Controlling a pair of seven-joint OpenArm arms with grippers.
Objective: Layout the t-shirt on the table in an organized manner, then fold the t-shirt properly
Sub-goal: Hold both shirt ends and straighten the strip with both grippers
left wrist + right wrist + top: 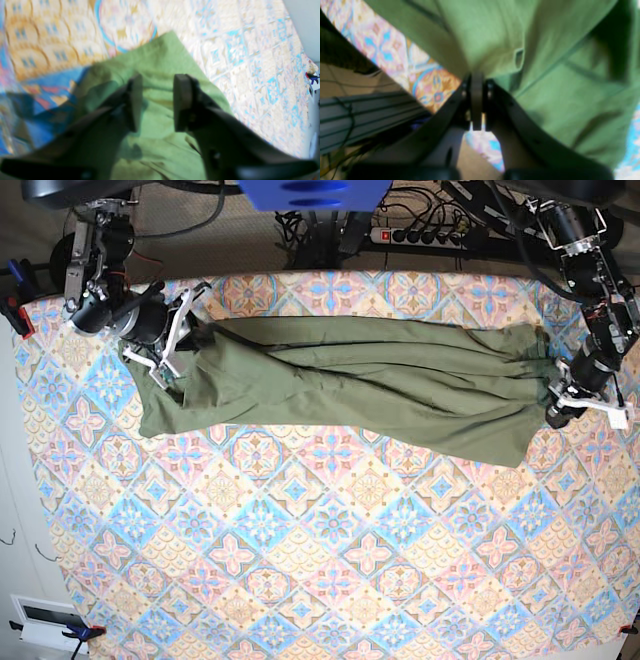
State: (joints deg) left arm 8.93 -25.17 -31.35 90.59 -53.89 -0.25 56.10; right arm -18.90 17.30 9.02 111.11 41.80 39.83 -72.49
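Note:
The olive-green t-shirt (350, 380) lies stretched in a long wrinkled band across the far half of the patterned table (300, 560). My right gripper (165, 345) is at its left end. In the right wrist view the right gripper (477, 77) is shut on the t-shirt (545, 75), and the cloth fans out from the pinched pads. My left gripper (553, 405) is at the shirt's right end. In the left wrist view the left gripper (158, 82) has a narrow gap between its fingers, over a corner of the t-shirt (160, 57) lying on the table (250, 62).
A power strip (430, 235) and cables run behind the table's far edge. A blue clamp (15, 290) sits at the left edge and a white box (45, 620) at the lower left. Cables (357, 112) hang past the table edge beside my right gripper.

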